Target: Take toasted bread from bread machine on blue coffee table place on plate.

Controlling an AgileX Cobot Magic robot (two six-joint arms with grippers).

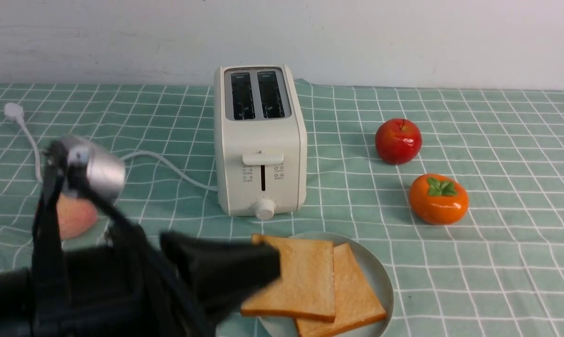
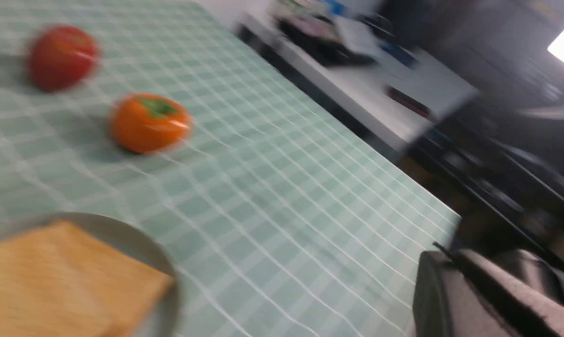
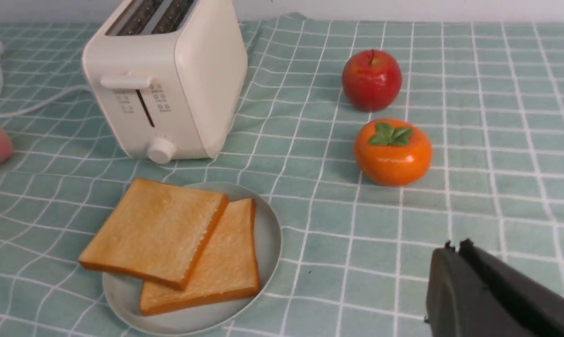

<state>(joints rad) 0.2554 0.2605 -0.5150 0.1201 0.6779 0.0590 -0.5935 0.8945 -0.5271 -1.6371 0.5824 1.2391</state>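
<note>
Both toast slices (image 1: 295,276) are lying on the plate (image 1: 381,281), toaster (image 1: 260,154) empty; left tool (image 1: 249,269), grip unreadable in blur, is needing only a clean retract.

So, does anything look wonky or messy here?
A little. The top toast lies crooked across the other slice, and its corner pokes out past the plate rim. Nothing looks spilled or broken.

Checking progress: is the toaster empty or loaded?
Empty. The bread machine has dark, bare slots; both toast slices lie on the plate.
</note>
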